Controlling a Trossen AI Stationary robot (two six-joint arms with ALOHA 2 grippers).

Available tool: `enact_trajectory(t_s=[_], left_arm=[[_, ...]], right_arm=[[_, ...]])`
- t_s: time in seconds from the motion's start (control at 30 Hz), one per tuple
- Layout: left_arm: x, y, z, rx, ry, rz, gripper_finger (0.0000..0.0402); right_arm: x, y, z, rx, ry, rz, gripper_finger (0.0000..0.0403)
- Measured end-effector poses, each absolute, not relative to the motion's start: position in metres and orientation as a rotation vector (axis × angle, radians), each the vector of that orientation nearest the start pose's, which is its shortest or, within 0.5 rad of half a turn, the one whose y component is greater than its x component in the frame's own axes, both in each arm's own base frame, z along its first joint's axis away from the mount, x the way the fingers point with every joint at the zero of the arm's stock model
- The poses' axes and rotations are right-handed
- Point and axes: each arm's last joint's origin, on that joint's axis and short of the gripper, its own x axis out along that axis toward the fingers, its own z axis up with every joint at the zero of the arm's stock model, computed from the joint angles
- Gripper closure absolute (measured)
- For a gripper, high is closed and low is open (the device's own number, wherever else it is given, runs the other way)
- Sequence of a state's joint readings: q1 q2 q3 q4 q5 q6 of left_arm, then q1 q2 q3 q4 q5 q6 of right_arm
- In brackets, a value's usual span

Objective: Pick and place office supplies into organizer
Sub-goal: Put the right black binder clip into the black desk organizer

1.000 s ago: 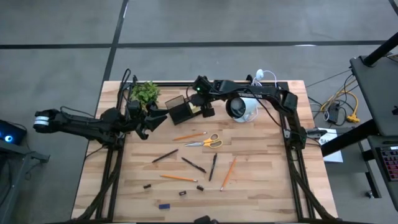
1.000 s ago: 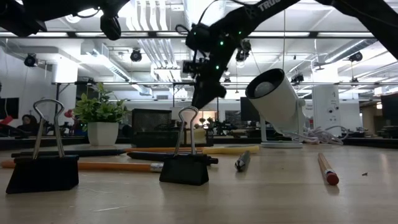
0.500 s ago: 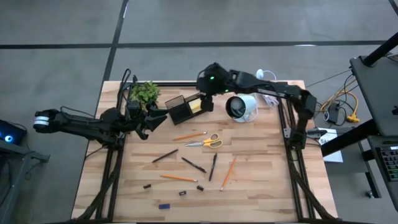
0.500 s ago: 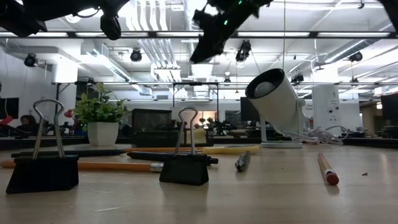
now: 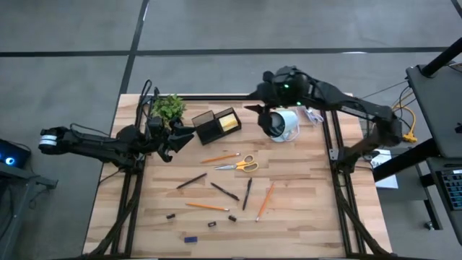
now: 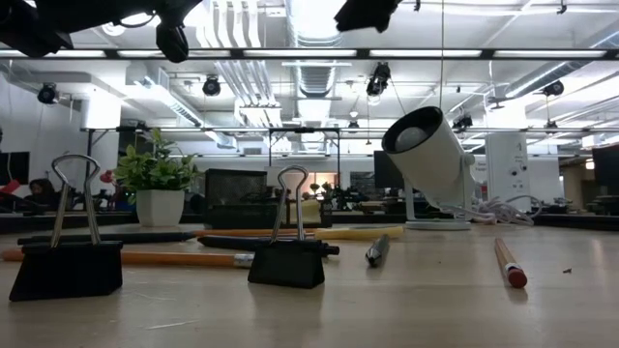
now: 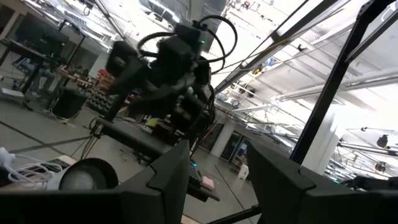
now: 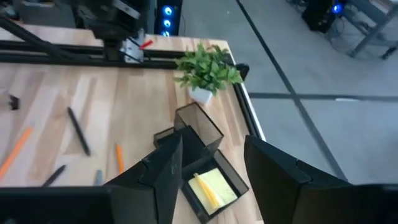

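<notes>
While both pincers gape empty, three orange pencils (image 5: 219,157) and three dark pens (image 5: 191,180) lie loose.

Both arms dark, slender, jointed. Left arm (image 5: 101,144): white band at outer end, black cables bundled near wrist. Right arm (image 5: 339,105): green light on wrist housing. Fingers (image 8: 161,177) matte black, angular.

Overhead and right-wrist cameras both look down on the organizer (image 5: 216,126).
</notes>
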State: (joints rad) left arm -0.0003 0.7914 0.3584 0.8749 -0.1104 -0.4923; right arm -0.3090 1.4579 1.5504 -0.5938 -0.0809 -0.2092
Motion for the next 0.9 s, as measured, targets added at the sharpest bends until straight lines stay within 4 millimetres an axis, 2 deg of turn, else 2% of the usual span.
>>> enact_trajectory(t_s=[0.2,0.37,0.6,0.9], left_arm=[[0.169,0.003,0.284,-0.508,-0.458,-0.002,0.0256],[0.169,0.003,0.284,-0.508,-0.460,-0.002,0.0256],[0.172,0.003,0.283,-0.507,-0.449,0.001,0.0256],[0.185,0.003,0.279,-0.478,-0.410,0.016,0.0256]], right_arm=[[0.280,-0.072,0.410,-0.123,0.475,-0.119,0.0243],[0.267,-0.057,0.409,-0.102,0.461,-0.087,0.0243],[0.256,-0.051,0.399,-0.060,0.473,-0.088,0.0247],[0.257,-0.051,0.385,-0.037,0.513,-0.095,0.0247]])
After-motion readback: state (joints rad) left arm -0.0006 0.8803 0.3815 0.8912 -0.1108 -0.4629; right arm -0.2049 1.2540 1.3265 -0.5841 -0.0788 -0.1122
